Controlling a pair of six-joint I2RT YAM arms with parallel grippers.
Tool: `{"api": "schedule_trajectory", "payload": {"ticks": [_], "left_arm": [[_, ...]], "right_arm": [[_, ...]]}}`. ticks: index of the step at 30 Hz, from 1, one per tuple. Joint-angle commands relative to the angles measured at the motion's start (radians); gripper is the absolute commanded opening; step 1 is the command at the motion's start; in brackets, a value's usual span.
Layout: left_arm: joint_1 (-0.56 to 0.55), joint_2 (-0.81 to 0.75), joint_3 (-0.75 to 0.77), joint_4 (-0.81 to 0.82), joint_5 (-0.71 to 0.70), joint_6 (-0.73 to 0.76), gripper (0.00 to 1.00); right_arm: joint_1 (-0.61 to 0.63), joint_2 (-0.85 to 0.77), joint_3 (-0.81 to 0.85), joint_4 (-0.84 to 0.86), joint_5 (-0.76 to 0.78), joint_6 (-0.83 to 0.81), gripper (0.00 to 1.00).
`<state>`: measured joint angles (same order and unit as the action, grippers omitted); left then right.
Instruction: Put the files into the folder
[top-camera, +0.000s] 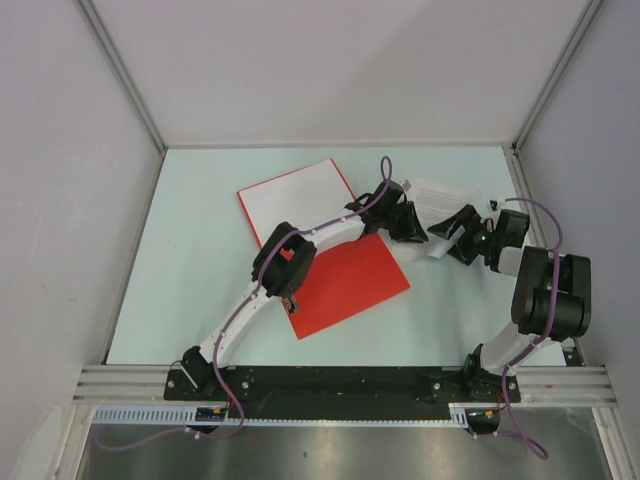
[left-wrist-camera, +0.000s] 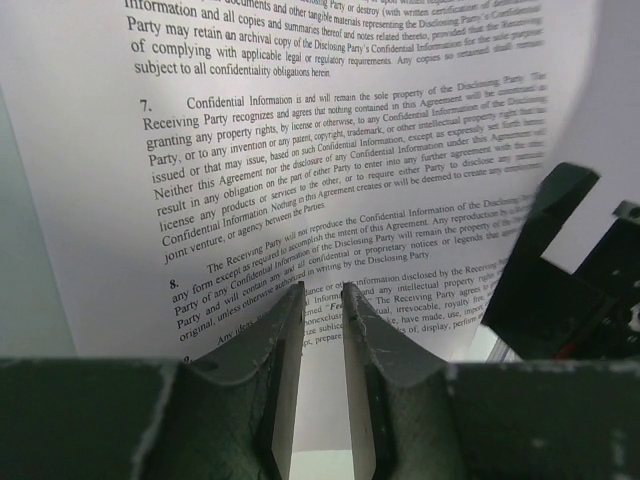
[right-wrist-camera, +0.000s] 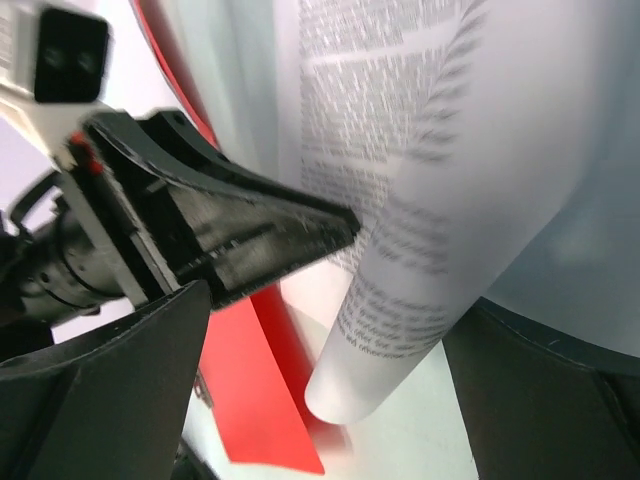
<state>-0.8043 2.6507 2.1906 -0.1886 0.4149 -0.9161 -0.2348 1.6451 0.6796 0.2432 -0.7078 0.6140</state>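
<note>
While the red folder (top-camera: 350, 285) lies open on the tabletop (top-camera: 200, 250), white page showing on its far half, the files (top-camera: 435, 195) sit just right of it. They're off the folder, with the left tool (top-camera: 405, 222) and right tool (top-camera: 448, 232) meeting at them.

Left wrist: printed sheet stands right in front of the tool, lower edge down at the fingertips (left-wrist-camera: 290, 310). Jaws are a narrow slot apart. Can't tell if they pinch the edge or just flank it.

Right wrist: right tool jaws wide apart. A curled sheet bows down between them, not clamped. Left tool's tip is at the sheet's edge, red folder below it.

My read: the step is gripping the sheets where they lie, right of the open folder.
- Confirm the left pinch before any move.
- Use the right tool to support or take the opposite edge, so the curl doesn't crease.
- Later, when carrying, travel low toward the spine.
- Let go then only once all corners are inside the red border.
- Risk: sheets fanning apart.
</note>
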Motion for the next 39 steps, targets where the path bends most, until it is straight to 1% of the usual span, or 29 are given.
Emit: {"api": "schedule_trajectory", "payload": {"ticks": [1,8,11,14,15,16,20,21,22,23,24,27,28,30,31,35,36,37,38,39], "left_arm": [[-0.006,-0.026,-0.025,-0.066,0.01,0.017,0.28],[-0.006,-0.02,-0.026,-0.061,0.019,0.019,0.29],[-0.007,-0.021,-0.025,-0.066,0.021,0.026,0.28],[-0.004,-0.02,-0.026,-0.068,0.021,0.029,0.28],[-0.006,-0.018,-0.023,-0.066,0.021,0.029,0.28],[-0.004,-0.018,-0.023,-0.068,0.022,0.029,0.28],[-0.006,-0.02,-0.022,-0.072,0.019,0.034,0.28],[-0.006,-0.021,-0.022,-0.072,0.021,0.037,0.28],[-0.006,-0.023,-0.023,-0.074,0.019,0.037,0.28],[-0.004,-0.023,-0.023,-0.075,0.019,0.039,0.28],[-0.004,-0.023,-0.025,-0.075,0.021,0.039,0.28],[-0.004,-0.025,-0.022,-0.075,0.021,0.039,0.28],[-0.004,-0.026,-0.022,-0.075,0.019,0.04,0.28],[-0.004,-0.029,-0.019,-0.081,0.018,0.048,0.28],[-0.004,-0.031,-0.019,-0.084,0.015,0.052,0.28],[-0.003,-0.029,0.032,-0.129,0.012,0.095,0.29],[-0.001,-0.028,0.05,-0.158,0.012,0.108,0.32],[0.001,-0.029,0.075,-0.179,0.015,0.121,0.36],[0.004,-0.034,0.118,-0.192,0.03,0.138,0.41],[0.011,-0.056,0.136,-0.201,0.044,0.141,0.49]], "right_arm": [[-0.012,-0.016,0.03,0.157,-0.044,-0.025,1.0],[0.006,0.041,0.09,0.142,-0.036,-0.197,1.0],[0.02,0.036,0.116,0.108,-0.013,-0.261,1.0],[0.023,0.039,0.155,0.018,0.021,-0.275,1.0],[0.022,0.03,0.159,-0.036,0.034,-0.275,0.99],[0.019,0.021,0.164,-0.07,0.095,-0.272,0.97],[-0.035,0.001,0.17,-0.145,0.096,-0.214,0.91],[-0.073,0.004,0.17,-0.15,0.07,-0.194,0.9],[-0.09,0.022,0.172,-0.142,0.01,-0.175,0.82],[-0.106,0.033,0.172,-0.133,-0.016,-0.16,0.77],[-0.121,0.05,0.175,-0.108,-0.063,-0.14,0.73],[-0.124,0.114,0.186,-0.093,-0.123,-0.126,0.65],[-0.123,0.145,0.186,-0.087,-0.133,-0.123,0.59],[-0.123,0.16,0.187,-0.081,-0.14,-0.122,0.52],[-0.123,0.165,0.19,-0.082,-0.137,-0.122,0.42],[-0.123,0.151,0.216,-0.131,-0.113,-0.148,0.24],[-0.123,0.147,0.225,-0.143,-0.105,-0.154,0.21],[-0.123,0.139,0.238,-0.162,-0.099,-0.163,0.12],[-0.121,0.109,0.268,-0.212,-0.084,-0.171,0.1],[-0.118,0.09,0.288,-0.237,-0.049,-0.178,0.08]]}}
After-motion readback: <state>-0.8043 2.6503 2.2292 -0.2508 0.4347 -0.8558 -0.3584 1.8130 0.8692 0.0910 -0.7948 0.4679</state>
